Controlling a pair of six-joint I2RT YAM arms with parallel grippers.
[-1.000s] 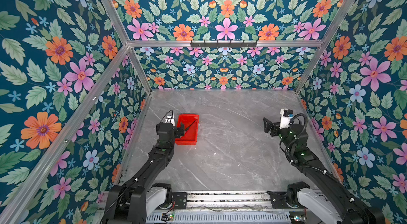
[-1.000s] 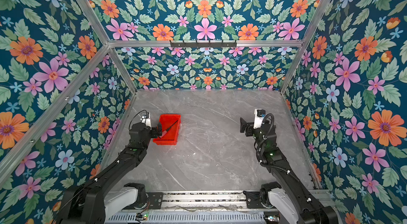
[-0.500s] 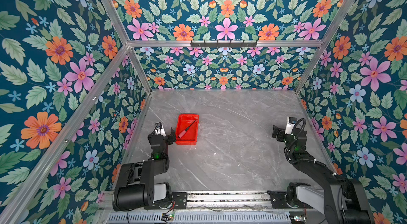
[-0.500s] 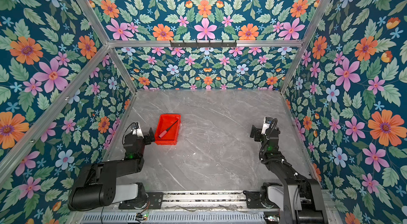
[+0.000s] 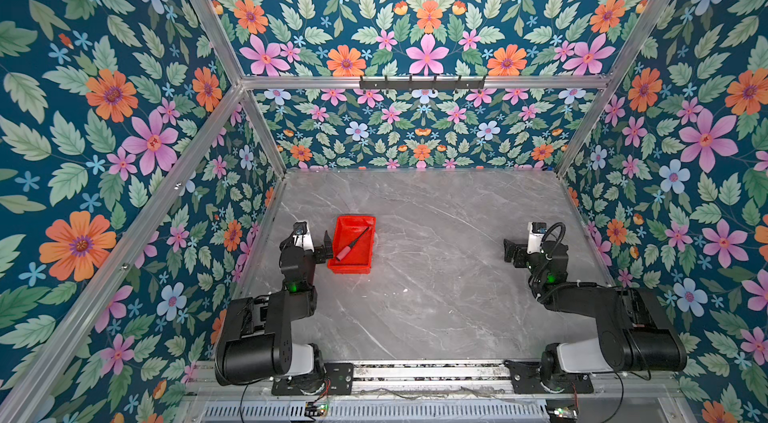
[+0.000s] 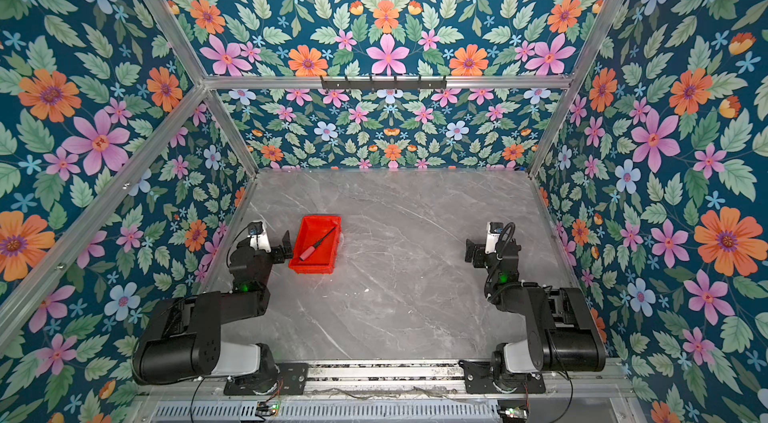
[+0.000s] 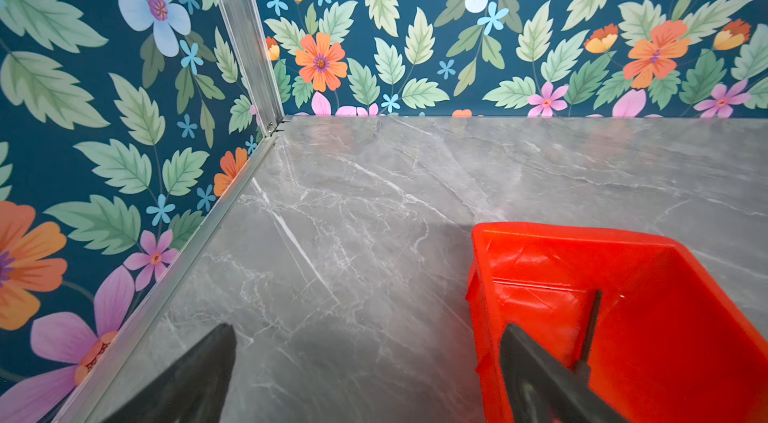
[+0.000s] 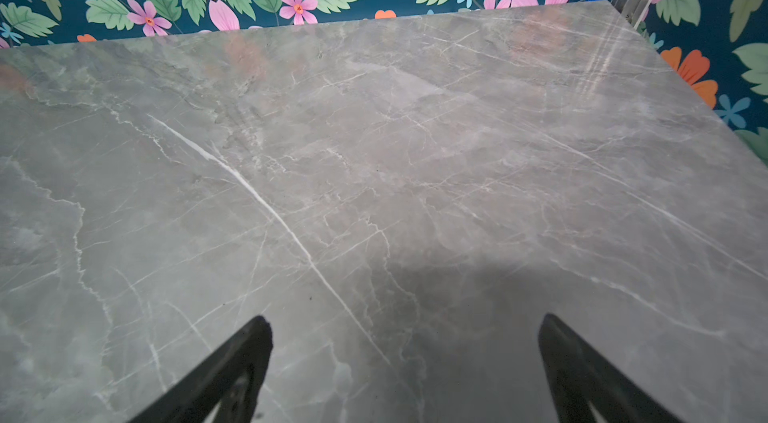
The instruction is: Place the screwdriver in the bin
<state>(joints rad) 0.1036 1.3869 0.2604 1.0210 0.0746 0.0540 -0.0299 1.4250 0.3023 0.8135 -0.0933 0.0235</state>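
Monitoring both top views, I read the screwdriver [image 5: 352,243] as lying inside the bin [image 5: 350,268], diagonal on its floor. The pinkish-red handle sits toward the near left corner, and the thin black shaft points toward the far right corner. The bin stands on the left half of the grey marbled table [image 5: 436,296], near the left wall. The left tool [image 7: 368,333] has its jaws spread wide and holds nothing. In the left wrist view one finger [image 7: 199,371] shows over bare table, while the other overlaps the bin's wall, with the screwdriver shaft visible just beyond it. In a top view the left tool sits just beside the bin's left wall; I cannot tell whether it touches that wall. The right tool [image 8: 405,321] is on the right side of the table, well apart from the bin. Its jaws are likewise spread wide and empty, with only bare table between its fingers in the right wrist view. Both arms are folded low near the front rail [image 5: 415,371].
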